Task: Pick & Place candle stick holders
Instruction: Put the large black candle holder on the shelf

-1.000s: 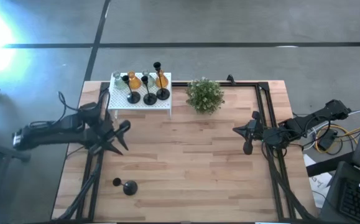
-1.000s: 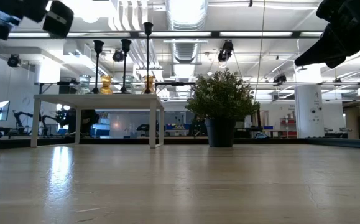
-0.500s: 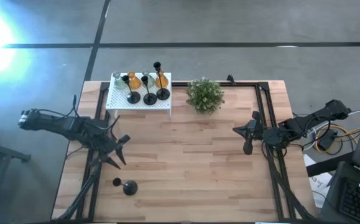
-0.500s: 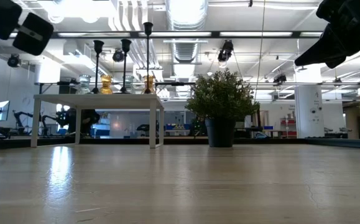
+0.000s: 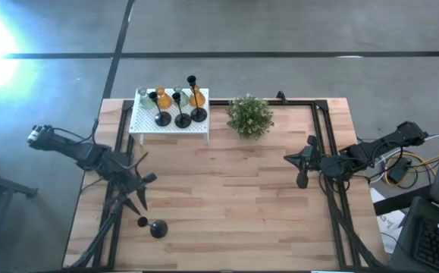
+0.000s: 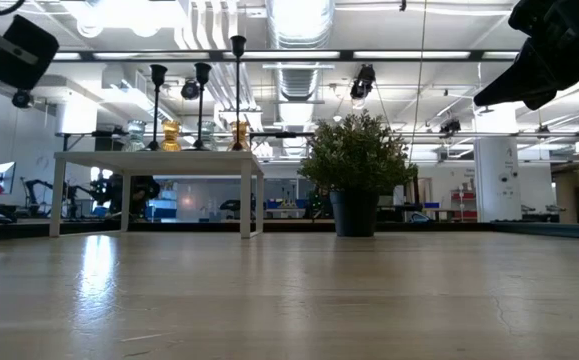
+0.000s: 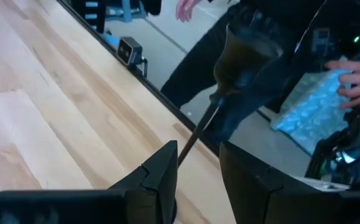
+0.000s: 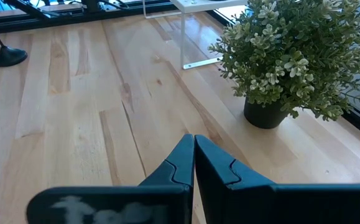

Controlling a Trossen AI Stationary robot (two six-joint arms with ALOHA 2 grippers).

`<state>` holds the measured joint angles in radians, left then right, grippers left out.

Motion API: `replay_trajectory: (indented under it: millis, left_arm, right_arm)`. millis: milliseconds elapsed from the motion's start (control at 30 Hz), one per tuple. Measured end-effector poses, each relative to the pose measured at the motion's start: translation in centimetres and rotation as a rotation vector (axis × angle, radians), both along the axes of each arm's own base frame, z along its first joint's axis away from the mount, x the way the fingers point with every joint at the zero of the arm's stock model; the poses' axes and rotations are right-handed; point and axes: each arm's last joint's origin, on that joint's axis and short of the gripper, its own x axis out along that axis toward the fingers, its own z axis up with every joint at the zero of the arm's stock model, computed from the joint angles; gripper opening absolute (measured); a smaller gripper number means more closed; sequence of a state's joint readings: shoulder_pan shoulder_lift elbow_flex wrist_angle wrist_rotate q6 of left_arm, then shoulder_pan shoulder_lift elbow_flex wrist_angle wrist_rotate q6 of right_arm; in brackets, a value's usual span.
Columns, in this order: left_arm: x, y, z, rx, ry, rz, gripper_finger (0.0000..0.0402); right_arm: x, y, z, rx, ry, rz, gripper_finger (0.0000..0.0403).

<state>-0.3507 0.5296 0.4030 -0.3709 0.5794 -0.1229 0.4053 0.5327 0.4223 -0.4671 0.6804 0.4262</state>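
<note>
One black candle stick holder (image 5: 157, 227) stands upright on its round base near the table's front left, also in the right wrist view (image 8: 8, 56). My left gripper (image 5: 145, 192) hovers open just short of it. In the left wrist view (image 7: 198, 149) the holder's thin stem (image 7: 198, 130) and cup (image 7: 248, 53) show past the gap between the fingers. Several more holders, black (image 5: 181, 119), amber (image 5: 196, 97) and clear glass, stand on the white perforated box (image 5: 170, 125). My right gripper (image 5: 302, 179) waits shut at the table's right (image 8: 194, 146).
A bushy potted plant (image 5: 249, 115) stands right of the white box at the far edge (image 6: 357, 170). Black rails (image 5: 327, 152) run along the table's sides. Bare wood lies in the middle. People (image 7: 354, 74) stand beyond the table's near left edge.
My left gripper has swung toward the table's near edge and sunk a little, turning until it points at the lone black holder. Its finger gap looks unchanged. The holder has kept its place.
</note>
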Motion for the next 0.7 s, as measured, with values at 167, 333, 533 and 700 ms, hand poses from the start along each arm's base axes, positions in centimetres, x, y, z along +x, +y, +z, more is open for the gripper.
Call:
replay_trajectory:
  millis: [167,333,533,700]
  left_arm:
    - [0.8,-1.1,-0.5,0.066,-0.025,-0.013,0.0124]
    - [1.6,-2.0,-1.2,0.092,0.015,-0.046,0.0124]
    - [2.3,-3.1,-1.5,0.086,0.006,-0.09,0.0124]
    - [3.0,-3.9,-1.1,0.036,-0.052,-0.099,0.0124]
  right_arm:
    - [0.0,0.0,0.0,0.0,0.0,0.0,0.0008]
    - [0.0,0.0,0.0,0.0,0.0,0.0,0.0008]
    - [0.0,0.0,0.0,0.0,0.0,-0.001,0.0008]
    - [0.0,0.0,0.0,0.0,-0.001,-0.001,0.0008]
